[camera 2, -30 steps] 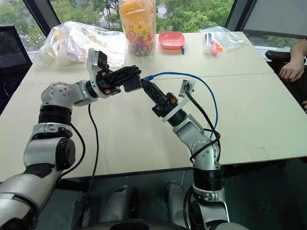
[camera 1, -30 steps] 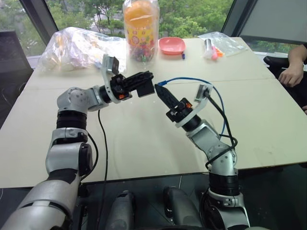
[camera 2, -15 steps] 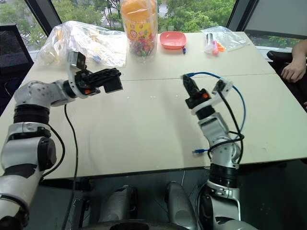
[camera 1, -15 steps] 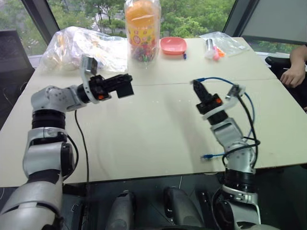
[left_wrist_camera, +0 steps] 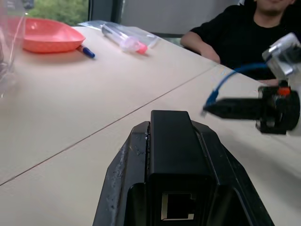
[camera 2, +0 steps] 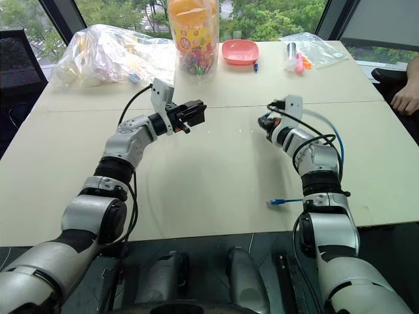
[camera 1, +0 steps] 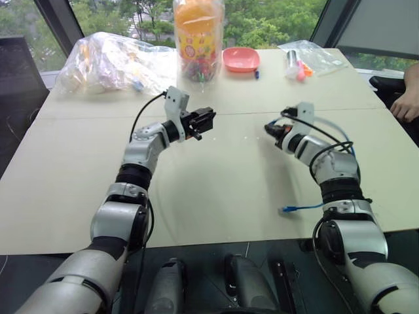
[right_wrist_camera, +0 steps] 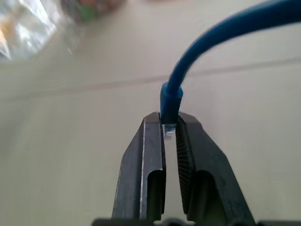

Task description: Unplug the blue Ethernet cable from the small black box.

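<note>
My left gripper (camera 1: 201, 122) is shut on the small black box (left_wrist_camera: 171, 155), held level above the table (camera 1: 216, 190). The box's port (left_wrist_camera: 178, 205) is empty. To its right, a gap away, my right gripper (camera 1: 269, 129) is shut on the clear plug of the blue Ethernet cable (right_wrist_camera: 188, 70), with its fingers (right_wrist_camera: 150, 155) pinching the plug end. The cable loops back over my right arm, and its other plug (camera 1: 288, 209) lies on the table near the front edge. In the left wrist view the right gripper (left_wrist_camera: 211, 107) points toward the box.
At the table's far side stand a tall candy jar (camera 1: 198, 40), a pink dish (camera 1: 241, 60), a crumpled plastic bag (camera 1: 108, 59) and a clear bag with markers (camera 1: 306, 57). A person's hand (camera 1: 407, 104) rests at the right edge.
The plug, which was at the box a second ago, is now apart from it. My right gripper has swung right and down with the cable. The left went out left, then came back lower and rolled.
</note>
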Motion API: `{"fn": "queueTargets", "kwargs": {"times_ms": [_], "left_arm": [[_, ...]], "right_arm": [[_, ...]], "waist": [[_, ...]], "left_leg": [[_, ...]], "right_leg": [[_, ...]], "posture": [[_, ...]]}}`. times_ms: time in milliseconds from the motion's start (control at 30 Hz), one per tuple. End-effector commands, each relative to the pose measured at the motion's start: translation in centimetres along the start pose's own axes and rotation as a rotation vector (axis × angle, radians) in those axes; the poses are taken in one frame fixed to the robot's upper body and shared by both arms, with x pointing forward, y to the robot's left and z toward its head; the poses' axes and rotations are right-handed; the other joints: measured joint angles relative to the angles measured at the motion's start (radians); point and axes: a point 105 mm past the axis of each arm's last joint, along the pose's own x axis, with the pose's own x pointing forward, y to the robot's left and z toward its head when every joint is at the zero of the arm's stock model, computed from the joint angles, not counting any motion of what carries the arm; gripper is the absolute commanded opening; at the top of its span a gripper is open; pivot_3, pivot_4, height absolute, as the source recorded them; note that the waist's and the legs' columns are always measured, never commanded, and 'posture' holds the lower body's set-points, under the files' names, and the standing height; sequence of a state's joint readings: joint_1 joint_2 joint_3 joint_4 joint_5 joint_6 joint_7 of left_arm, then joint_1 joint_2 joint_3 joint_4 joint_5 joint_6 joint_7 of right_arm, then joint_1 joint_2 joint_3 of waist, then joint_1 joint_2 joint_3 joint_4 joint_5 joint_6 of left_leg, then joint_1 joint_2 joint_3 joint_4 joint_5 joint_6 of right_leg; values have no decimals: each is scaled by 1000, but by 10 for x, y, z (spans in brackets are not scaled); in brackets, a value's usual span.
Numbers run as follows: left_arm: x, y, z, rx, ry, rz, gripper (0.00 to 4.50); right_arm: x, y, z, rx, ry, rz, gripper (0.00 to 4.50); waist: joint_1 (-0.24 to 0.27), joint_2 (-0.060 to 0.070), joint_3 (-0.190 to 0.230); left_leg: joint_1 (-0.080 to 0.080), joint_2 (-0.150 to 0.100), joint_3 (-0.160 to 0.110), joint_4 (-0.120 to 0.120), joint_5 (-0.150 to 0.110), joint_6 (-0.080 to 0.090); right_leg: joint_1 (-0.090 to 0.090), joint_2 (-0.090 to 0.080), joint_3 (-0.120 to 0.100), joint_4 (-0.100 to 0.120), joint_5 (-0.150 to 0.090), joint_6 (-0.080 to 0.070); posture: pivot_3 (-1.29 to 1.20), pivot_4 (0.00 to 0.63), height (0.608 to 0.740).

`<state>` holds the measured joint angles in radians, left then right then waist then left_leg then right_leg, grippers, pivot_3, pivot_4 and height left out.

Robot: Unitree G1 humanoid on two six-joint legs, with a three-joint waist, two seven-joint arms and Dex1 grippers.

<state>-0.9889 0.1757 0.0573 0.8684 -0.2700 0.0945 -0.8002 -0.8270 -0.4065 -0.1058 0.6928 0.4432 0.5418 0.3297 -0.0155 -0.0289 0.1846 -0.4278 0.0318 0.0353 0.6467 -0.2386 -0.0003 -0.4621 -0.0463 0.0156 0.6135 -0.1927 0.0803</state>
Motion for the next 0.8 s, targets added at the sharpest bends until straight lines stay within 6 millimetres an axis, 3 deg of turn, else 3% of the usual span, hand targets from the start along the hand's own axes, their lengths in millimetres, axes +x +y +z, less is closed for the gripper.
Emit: {"fn": "queueTargets", "kwargs": {"times_ms": [33, 167, 300, 467, 533, 767, 800], "left_arm": [[10, -6, 14, 90, -55, 9, 551], [15, -7, 9, 130, -54, 31, 551], [20, -11, -4, 182, -28, 45, 551], [23, -14, -24, 206, 14, 62, 551], [23, -14, -26, 196, 22, 64, 1602], [21, -4, -24, 201, 37, 105, 4291], [20, -2, -24, 206, 44, 109, 4466]], "right_arm": [[0, 6, 27, -51, -81, 31, 2656], [-10, 17, 28, -86, -78, 114, 4482], [-42, 55, 11, -166, -59, 310, 4482], [-73, 79, 1, -135, -115, 394, 4482], [-81, 82, 4, -122, -159, 404, 4500], [-86, 78, 9, -126, -198, 383, 4500], [-86, 78, 9, -133, -198, 383, 4500]], "waist": [[-1, 0, 0], [0, 0, 0], [6, 0, 0], [2, 0, 0], [2, 0, 0], [3, 0, 0], [3, 0, 0]], "left_leg": [[-1, 0, 0, 0, 0, 0], [0, 0, 2, 2, 0, 0], [1, 0, 1, 3, 0, 0], [0, -1, 1, 3, 0, 0], [1, 0, 2, 4, 0, 0], [2, 0, 1, 6, 0, 0], [2, 0, 1, 6, 0, 0]], "right_leg": [[0, 0, 0, 0, 0, 1], [1, 0, 2, -1, 2, 3], [2, 0, 2, -1, 2, 3], [2, -1, 2, -1, 2, 3], [2, 0, 2, -1, 2, 3], [4, 1, 2, 0, 3, 1], [4, 0, 2, -1, 3, 1]], "posture": [[0, 150, 740], [0, 150, 740], [0, 150, 740], [0, 150, 740], [0, 150, 740], [0, 150, 740], [0, 150, 740]]}}
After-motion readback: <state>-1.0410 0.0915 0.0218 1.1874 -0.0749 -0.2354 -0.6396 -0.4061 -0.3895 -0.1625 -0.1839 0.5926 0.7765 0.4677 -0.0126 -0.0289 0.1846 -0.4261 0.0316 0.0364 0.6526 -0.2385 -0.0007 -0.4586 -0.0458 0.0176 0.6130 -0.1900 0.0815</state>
